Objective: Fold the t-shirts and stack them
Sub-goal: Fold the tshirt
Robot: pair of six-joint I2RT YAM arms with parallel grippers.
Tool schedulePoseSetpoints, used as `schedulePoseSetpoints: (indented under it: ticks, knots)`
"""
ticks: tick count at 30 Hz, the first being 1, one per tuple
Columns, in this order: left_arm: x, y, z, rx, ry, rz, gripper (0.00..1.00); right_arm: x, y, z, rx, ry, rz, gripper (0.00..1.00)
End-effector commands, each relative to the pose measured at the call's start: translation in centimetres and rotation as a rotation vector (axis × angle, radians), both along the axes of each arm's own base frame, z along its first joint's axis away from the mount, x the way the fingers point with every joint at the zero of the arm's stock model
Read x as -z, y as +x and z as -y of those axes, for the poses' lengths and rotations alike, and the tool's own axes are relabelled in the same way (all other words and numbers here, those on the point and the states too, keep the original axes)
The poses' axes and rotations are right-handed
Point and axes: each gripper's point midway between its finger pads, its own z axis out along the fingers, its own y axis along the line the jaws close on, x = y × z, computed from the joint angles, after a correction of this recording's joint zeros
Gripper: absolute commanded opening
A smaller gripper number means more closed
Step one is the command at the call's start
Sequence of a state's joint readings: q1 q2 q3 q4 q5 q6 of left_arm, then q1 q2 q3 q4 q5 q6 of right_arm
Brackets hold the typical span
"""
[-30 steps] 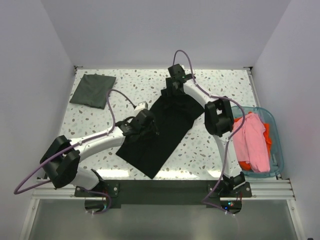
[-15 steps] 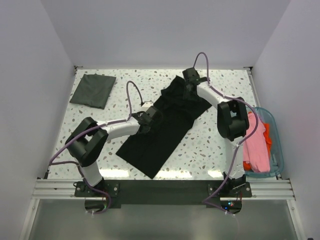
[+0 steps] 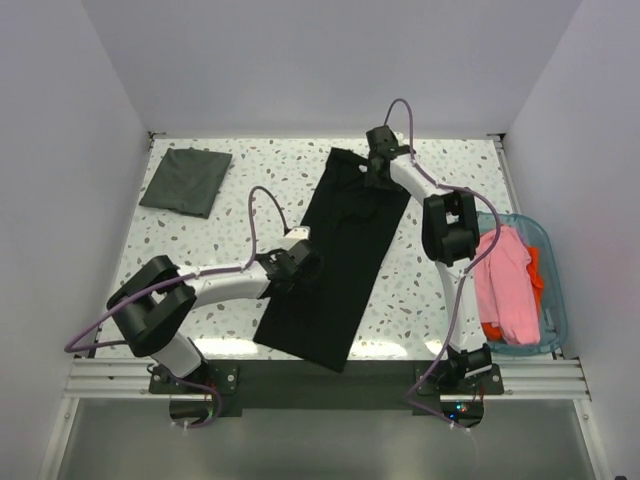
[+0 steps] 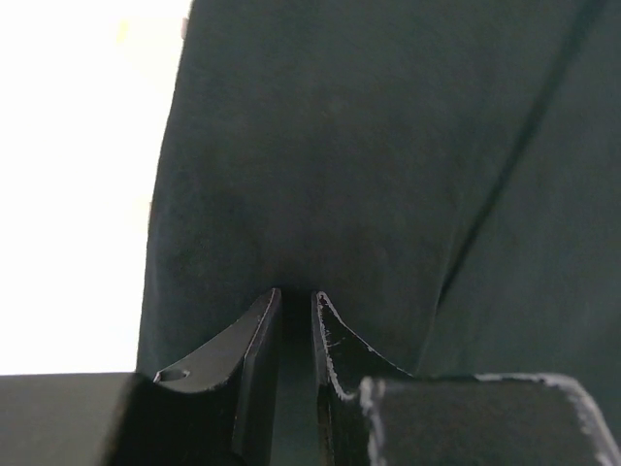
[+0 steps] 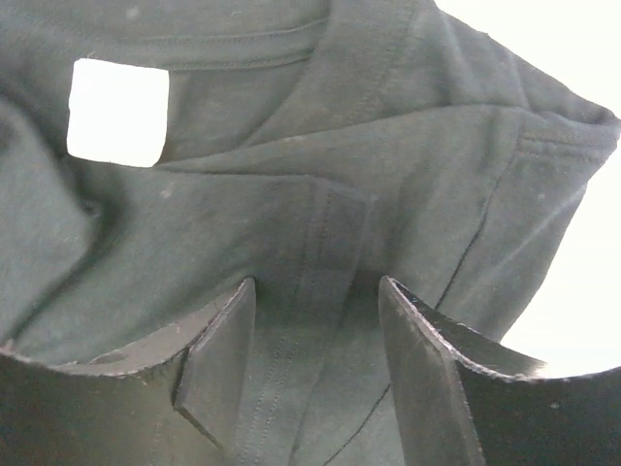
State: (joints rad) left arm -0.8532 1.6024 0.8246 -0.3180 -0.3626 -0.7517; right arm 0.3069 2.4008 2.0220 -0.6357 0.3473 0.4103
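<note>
Black t-shirt (image 3: 345,270) pinched by left end effector (image 4: 294,295), right arm (image 3: 445,225) outstretched.

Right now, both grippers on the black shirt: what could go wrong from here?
1. The black t-shirt hangs its near hem past the table edge, over the rail; a pull toward the bases may drag it off or snag it.
2. The left gripper pinches only a thin bit of cloth; it may slip out.
3. The right gripper straddles a bunched fold; layers may shift and fold crooked.
</note>
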Motion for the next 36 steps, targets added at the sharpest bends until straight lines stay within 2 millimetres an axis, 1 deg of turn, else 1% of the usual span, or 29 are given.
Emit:
schedulePoseSetpoints:
  ticks: [1,2,3,4,5,7,8,9,10,11,12,13,14,15,16,17,18,19,20,21,23,24,25,27,28,29,31,34,36]
  knots:
    - [2.0,-5.8,1.6,0.032,-0.082,-0.181,0.23,3.5,0.5,1.0,-0.062,-0.044,-0.066,0.59]
    - [1.8,-6.0,1.9,0.03,-0.1,-0.182,0.24,2.8,1.4,0.4,-0.088,-0.029,-0.044,0.6]
    - [1.7,-6.5,2.3,0.028,-0.12,-0.199,0.24,2.4,1.8,0.3,-0.096,-0.03,-0.032,0.63]
    - [1.5,-6.4,2.6,0.031,-0.14,-0.195,0.25,2.5,1.7,0.3,-0.098,-0.033,-0.047,0.64]
    - [1.1,-6.5,2.8,0.032,-0.153,-0.193,0.26,1.1,2.6,0.2,-0.096,-0.033,-0.013,0.66]
    - [0.5,-6.3,3.2,0.033,-0.172,-0.184,0.29,0.1,2.7,0.5,-0.092,-0.049,-0.013,0.69]
    - [0.0,-6.0,3.4,0.037,-0.182,-0.173,0.31,-1.2,3.0,0.5,-0.086,-0.055,0.008,0.71]
    - [-0.4,-5.9,3.6,0.045,-0.186,-0.167,0.32,-1.9,3.0,0.7,-0.08,-0.057,0.016,0.72]
    - [-0.7,-5.7,3.7,0.051,-0.185,-0.159,0.33,-2.6,3.0,0.9,-0.074,-0.055,0.027,0.77]
    - [-1.2,-5.5,3.9,0.059,-0.192,-0.149,0.34,-4.4,2.5,1.0,-0.069,-0.05,0.052,0.78]
    - [-2.1,-5.0,4.4,0.07,-0.203,-0.128,0.36,-5.1,2.3,1.1,-0.067,-0.048,0.068,0.8]
    - [-2.6,-4.6,4.5,0.074,-0.203,-0.11,0.38,-5.9,2.4,1.0,-0.062,-0.039,0.096,0.8]
    - [-3.4,-4.2,4.8,0.079,-0.211,-0.09,0.39,-6.4,1.9,1.1,-0.056,-0.033,0.1,0.8]
    - [-4.4,-3.5,5.2,0.085,-0.221,-0.066,0.39,-8.4,1.7,1.1,-0.051,-0.02,0.133,0.79]
    - [-4.9,-3.1,5.1,0.077,-0.215,-0.048,0.4,-9.2,1.5,1.2,-0.047,-0.012,0.145,0.79]
    - [-5.5,-2.7,5.1,0.075,-0.22,-0.034,0.4,-9.6,1.2,1.2,-0.038,-0.001,0.148,0.79]
    - [-6.1,-1.9,4.9,0.063,-0.228,-0.021,0.4,-11.2,0.9,1.1,-0.032,0.015,0.177,0.78]
    - [-6.3,-1.6,4.8,0.058,-0.235,-0.017,0.4,-11.6,0.9,0.9,-0.034,0.036,0.19,0.78]
    - [-7.0,-1.2,4.7,0.053,-0.25,-0.003,0.4,-11.3,0.5,0.9,-0.025,0.047,0.185,0.77]
    - [-7.0,-0.7,4.2,0.045,-0.252,0.0,0.4,-11.5,0.4,0.7,-0.023,0.059,0.19,0.76]
    - [-7.3,-0.2,3.8,0.039,-0.258,0.006,0.4,-11.1,0.5,0.2,-0.022,0.085,0.18,0.74]
    - [-7.4,0.1,3.5,0.041,-0.262,0.004,0.4,-10.8,0.6,0.1,-0.018,0.091,0.176,0.7]
    - [-7.5,0.3,3.4,0.043,-0.264,0.006,0.4,-9.7,0.8,0.0,-0.016,0.092,0.16,0.68]
    - [-7.5,0.5,3.1,0.044,-0.263,0.007,0.4,-9.1,1.4,-0.5,-0.018,0.109,0.162,0.59]
    - [-7.6,0.5,3.0,0.045,-0.263,0.008,0.4,-7.7,1.7,-0.7,-0.019,0.113,0.145,0.57]
    - [-7.5,0.5,3.0,0.046,-0.263,0.01,0.4,-7.6,2.2,-1.0,-0.021,0.12,0.154,0.56]
    - [-7.5,0.5,3.1,0.052,-0.269,0.007,0.4,-6.1,3.1,-1.3,-0.02,0.122,0.152,0.54]
    - [-7.4,0.3,3.1,0.062,-0.272,0.001,0.4,-4.2,4.2,-1.4,-0.022,0.117,0.155,0.53]
    - [-7.2,0.2,2.9,0.064,-0.267,0.0,0.4,-3.8,4.6,-1.6,-0.026,0.121,0.168,0.53]
